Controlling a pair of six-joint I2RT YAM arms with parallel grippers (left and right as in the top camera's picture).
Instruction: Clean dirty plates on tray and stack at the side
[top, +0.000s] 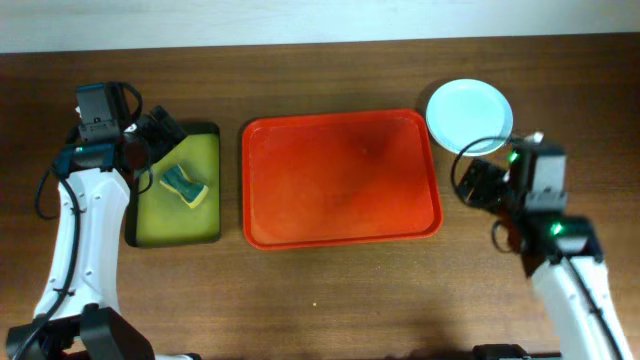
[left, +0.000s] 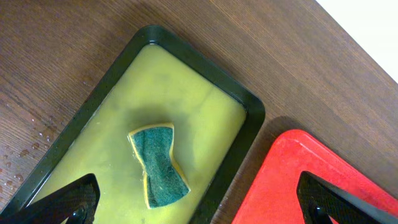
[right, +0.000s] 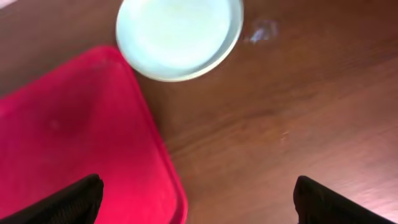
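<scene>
Status: large red rectangular plastic tray (top: 340, 180) is bare. Round pale mint-blue plates (top: 469, 115) sit on wooden table (top: 330, 290) beside its far right corner, count unclear. Jaws of left gripper (left: 199, 206) and right gripper (right: 199, 205) wide, empty. Likely done.

White tubular links on left arm (top: 72, 235), left of frame; black joint housings, black cable looped alongside, teal glow near wrist. Lower right, right arm (top: 580, 295): same white-and-black build, two green lights. Wrist views: black wedge-shaped fingertips (left: 65, 199) in bottom corners.
</scene>
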